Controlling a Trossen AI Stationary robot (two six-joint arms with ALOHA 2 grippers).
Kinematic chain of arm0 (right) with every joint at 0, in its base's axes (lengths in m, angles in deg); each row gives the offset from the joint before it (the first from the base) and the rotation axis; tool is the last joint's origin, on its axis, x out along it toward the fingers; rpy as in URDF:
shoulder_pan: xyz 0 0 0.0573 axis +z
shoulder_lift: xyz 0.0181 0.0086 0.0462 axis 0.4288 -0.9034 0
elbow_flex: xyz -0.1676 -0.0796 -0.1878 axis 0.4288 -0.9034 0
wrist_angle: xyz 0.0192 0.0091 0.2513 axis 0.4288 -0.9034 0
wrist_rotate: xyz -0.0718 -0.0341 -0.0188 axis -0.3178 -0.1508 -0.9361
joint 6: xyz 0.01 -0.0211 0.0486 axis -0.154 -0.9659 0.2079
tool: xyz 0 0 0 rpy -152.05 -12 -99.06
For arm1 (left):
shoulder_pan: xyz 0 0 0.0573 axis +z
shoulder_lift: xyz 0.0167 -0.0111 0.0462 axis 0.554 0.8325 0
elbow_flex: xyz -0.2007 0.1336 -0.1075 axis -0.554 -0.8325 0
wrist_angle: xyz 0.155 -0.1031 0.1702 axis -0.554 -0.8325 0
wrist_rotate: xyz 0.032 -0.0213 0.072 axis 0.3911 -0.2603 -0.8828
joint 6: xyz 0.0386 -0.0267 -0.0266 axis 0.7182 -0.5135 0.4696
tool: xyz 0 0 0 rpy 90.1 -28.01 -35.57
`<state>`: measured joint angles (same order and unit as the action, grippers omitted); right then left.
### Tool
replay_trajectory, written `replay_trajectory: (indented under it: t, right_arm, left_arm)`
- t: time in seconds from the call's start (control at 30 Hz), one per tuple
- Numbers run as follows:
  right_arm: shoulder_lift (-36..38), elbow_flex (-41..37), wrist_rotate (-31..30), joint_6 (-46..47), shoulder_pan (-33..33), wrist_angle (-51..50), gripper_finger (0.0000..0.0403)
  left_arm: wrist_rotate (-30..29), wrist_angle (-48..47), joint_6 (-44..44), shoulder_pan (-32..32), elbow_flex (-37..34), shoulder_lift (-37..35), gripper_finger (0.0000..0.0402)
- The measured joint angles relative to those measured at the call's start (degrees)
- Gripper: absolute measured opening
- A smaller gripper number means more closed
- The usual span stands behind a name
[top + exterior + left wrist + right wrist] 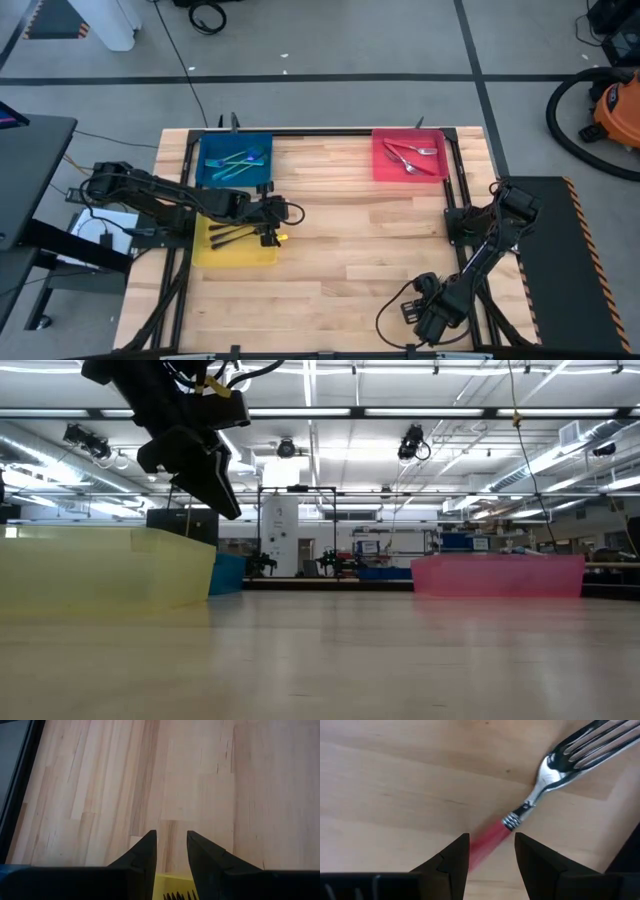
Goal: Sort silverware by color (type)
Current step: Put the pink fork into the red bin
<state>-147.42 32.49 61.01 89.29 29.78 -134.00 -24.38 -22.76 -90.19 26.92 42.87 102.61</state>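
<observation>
A red-handled fork (555, 762) lies flat on the wooden table near its right front corner, tines pointing away from the handle. My right gripper (491, 836) points down over it, open, one finger on each side of the red handle (487, 842); I see no touch. My left gripper (171, 834) hangs open and holds nothing, above the right edge of the yellow tray (235, 252), in which black forks (232, 234) lie. Teal forks (240, 160) rest in the blue tray (208, 175) and red forks (408, 155) in the red tray (382, 170).
The three trays stand along the table's far and left parts: blue (228, 573), red (497, 575), yellow (100, 565). A black frame rail (452, 190) runs along the right edge. Bare wood (350, 250) fills the middle of the table.
</observation>
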Motion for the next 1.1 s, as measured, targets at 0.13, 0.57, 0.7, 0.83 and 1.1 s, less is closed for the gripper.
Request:
replay_trajectory:
  t: [0.13, 0.57, 0.7, 0.83, 1.1]
  right_arm:
    - [0.3, -2.7, 0.0, -0.1, -0.1, 5.0, 0.0165]
    - [0.2, -3.7, -0.8, -1.1, -0.1, 5.0, 0.0144]
    - [0.2, -3.6, -1.7, -1.7, -0.1, 4.8, 0.0101]
    - [0.2, -3.6, -2.8, -2.2, -0.1, 4.2, 0.0055]
    - [0.1, -3.6, -4.7, -2.8, -0.3, 2.1, 0.0049]
  left_arm:
    - [0.0, 0.0, 0.0, 0.0, 0.0, 0.0, 0.0107]
    - [0.0, 0.1, 0.0, 0.0, 0.0, 0.0, 0.0107]
    - [0.0, 0.1, 0.0, 0.0, 0.0, 0.0, 0.0107]
    - [0.0, 0.1, 0.0, 0.0, 0.0, 0.0, 0.0107]
    - [0.0, 0.1, -1.2, 0.0, 0.0, 0.0, 0.0107]
